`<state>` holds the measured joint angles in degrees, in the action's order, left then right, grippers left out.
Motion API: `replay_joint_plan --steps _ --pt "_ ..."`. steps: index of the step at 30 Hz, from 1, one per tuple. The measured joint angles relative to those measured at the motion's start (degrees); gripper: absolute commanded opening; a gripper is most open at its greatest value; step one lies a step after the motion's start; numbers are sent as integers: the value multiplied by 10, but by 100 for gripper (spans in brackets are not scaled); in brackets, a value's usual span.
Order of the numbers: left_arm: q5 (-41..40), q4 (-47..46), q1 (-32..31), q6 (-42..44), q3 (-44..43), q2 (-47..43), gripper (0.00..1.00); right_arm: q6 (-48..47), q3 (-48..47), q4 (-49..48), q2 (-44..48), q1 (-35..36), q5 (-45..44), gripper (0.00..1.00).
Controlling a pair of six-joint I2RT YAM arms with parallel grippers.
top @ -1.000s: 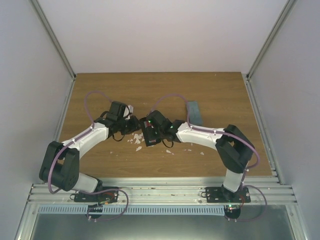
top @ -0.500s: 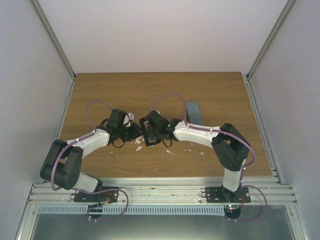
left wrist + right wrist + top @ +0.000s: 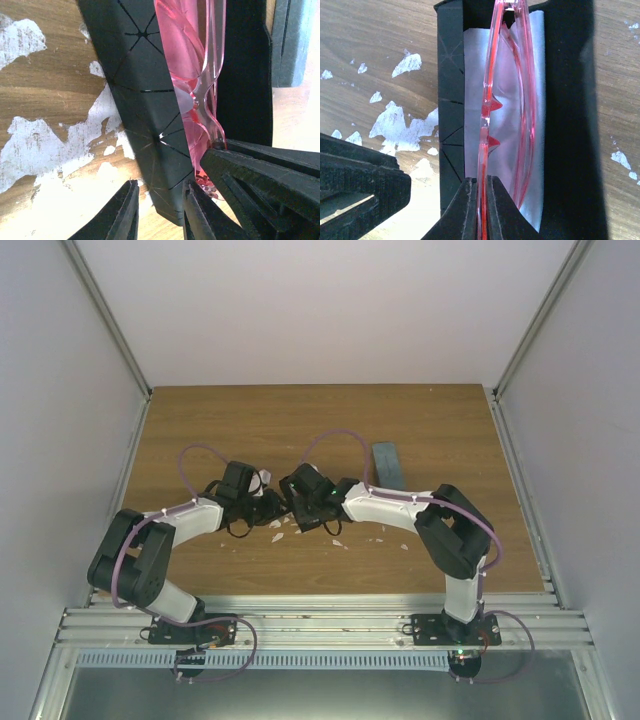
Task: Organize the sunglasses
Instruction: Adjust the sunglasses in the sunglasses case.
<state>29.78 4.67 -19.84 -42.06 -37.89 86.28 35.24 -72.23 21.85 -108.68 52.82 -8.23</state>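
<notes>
Mid-table, between both arms: black case, lid open, white lining inside.

In the case, on the lining: sunglasses, clear pink frame and lenses, lying lengthwise, temples folded.

On the sunglasses' pink rim at one end: right gripper, fingers pressed together, pinching that rim. Rest of the glasses resting in the case.

On the left wall of the case: left gripper, fingers partly spread, one outside the wall, one inside, both close against it. Real squeeze or just alongside: cannot tell.

Just beside the left gripper in left wrist view: right gripper's black body, near touching; contact betw. the two not clear.

Right of the case and a bit farther back: grey-blue case, shut, flat on the table, well apart from both grippers.

Around the black case on the wood top: white scuffed patches.
</notes>
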Motion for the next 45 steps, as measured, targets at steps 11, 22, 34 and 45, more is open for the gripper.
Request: replay_joint_plan --steps 11,22,34,45 --pt "-9 -6 0 0 4 3 26 1 3 -14 5 -1 49 1" --pt "-18 -6 0 0 4 17 26 8 22 -28 22 -18 104 21" --pt "-21 -6 0 0 4 26 26 11 21 -11 33 -19 56 14" --pt "-19 -6 0 0 4 29 26 12 11 12 22 -16 25 5"
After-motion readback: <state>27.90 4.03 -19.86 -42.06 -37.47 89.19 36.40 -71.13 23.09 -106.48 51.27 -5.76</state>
